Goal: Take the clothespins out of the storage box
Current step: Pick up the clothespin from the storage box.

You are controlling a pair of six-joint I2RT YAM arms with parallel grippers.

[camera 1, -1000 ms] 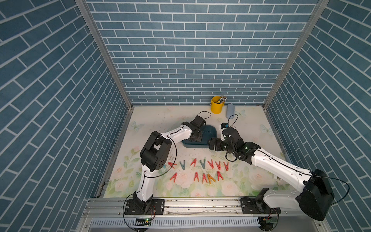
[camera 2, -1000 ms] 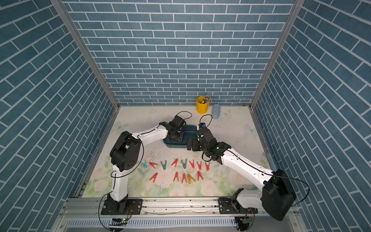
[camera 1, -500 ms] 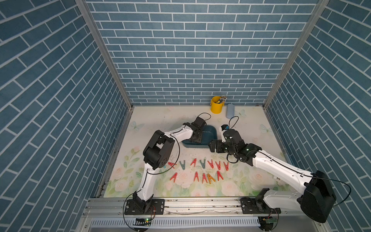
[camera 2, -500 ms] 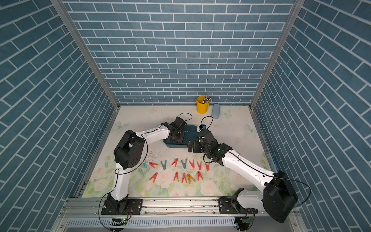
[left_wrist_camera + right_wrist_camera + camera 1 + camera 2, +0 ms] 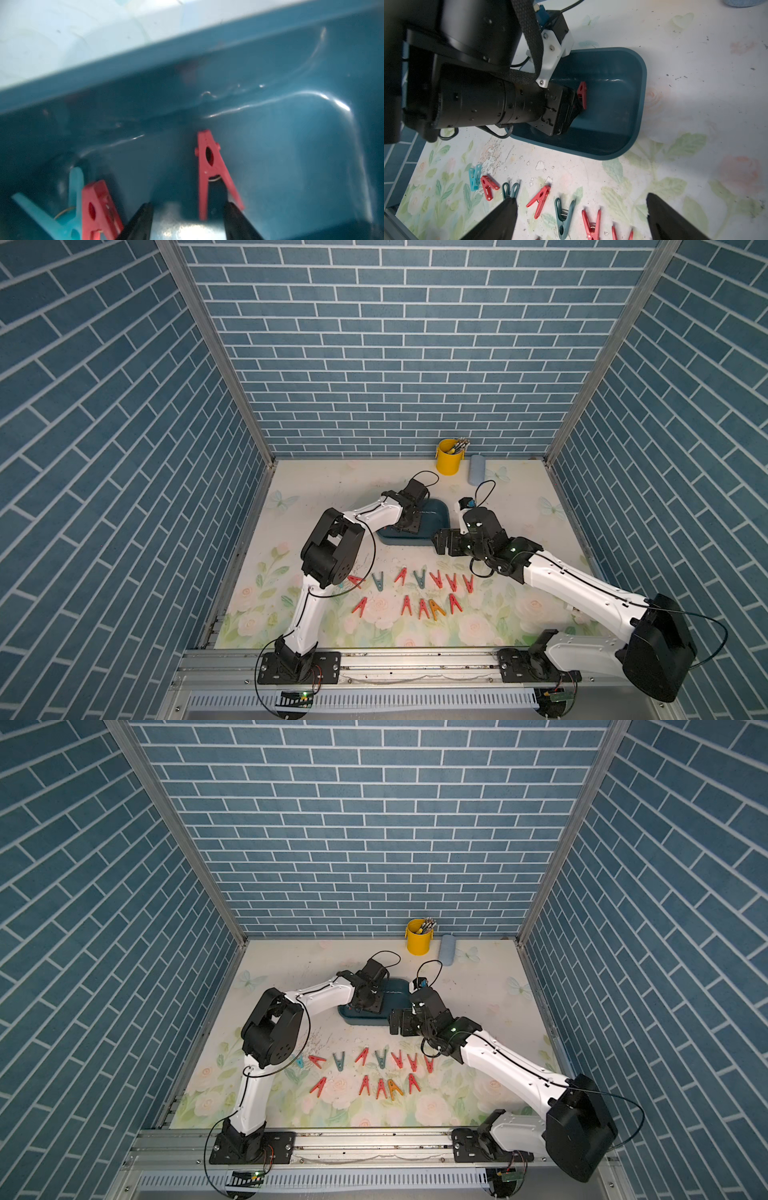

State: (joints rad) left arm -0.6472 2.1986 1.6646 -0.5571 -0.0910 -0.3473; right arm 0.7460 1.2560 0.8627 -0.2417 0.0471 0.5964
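Storage box around the left gripper showed smooth, glossy plastic. Red clothespin just ahead of it was matt plastic with metal wire spring.

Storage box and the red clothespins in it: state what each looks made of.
Storage box: looks like moulded plastic, glossy dark teal; light streaks curve along its rounded inner corners. Red clothespins: likely matte hard plastic, uniform colour, moulded hole; the thin wire spring at the waist looks like metal.
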